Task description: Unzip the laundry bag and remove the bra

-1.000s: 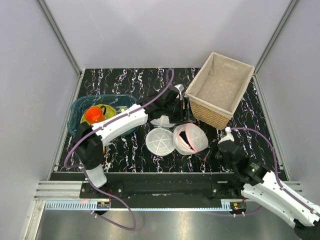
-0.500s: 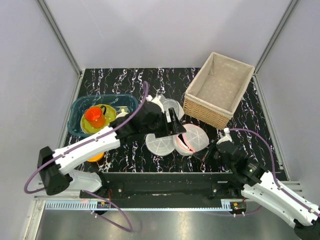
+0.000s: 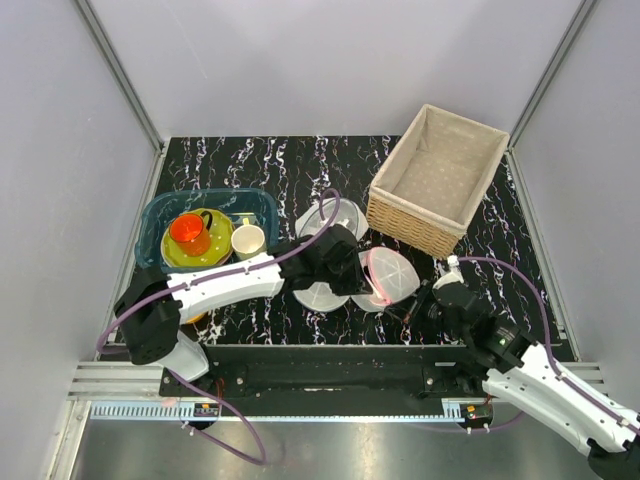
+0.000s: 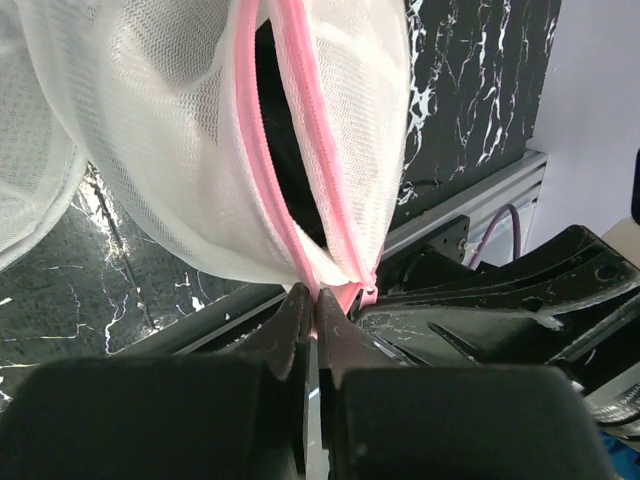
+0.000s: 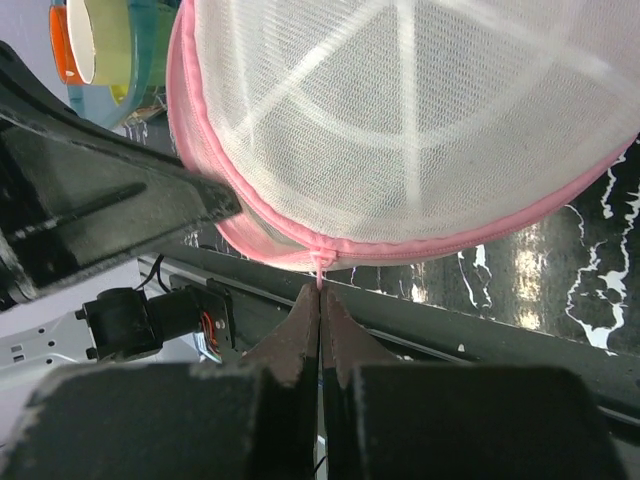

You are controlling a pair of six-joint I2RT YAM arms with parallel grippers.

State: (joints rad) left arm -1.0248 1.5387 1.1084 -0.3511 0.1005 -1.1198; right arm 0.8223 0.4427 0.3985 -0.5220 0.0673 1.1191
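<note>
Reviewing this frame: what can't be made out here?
Bra: in the left wrist view, the gap in the laundry bag shows only darkness.
Left claw: in the top view, hidden beneath its own wrist.
Right claw: the pink tab it pinches is too small to identify as the zipper pull.

Pretty sure this is a robotics lab test cell, not anyone's home. Plain grey panel walls (image 3: 80,150) box in three sides, held up by aluminium frame posts (image 3: 120,75). Two robot arms, left arm (image 3: 220,285) and right arm (image 3: 540,380), are bolted to a metal rail (image 3: 320,375) at the near edge of a black marble-look tabletop (image 3: 260,160), with purple cables (image 3: 520,270) looping around. The household stuff looks like staged props: wicker basket (image 3: 405,225) far right, teal bin (image 3: 145,225) left, laundry bag (image 3: 395,270) in the middle.
</note>
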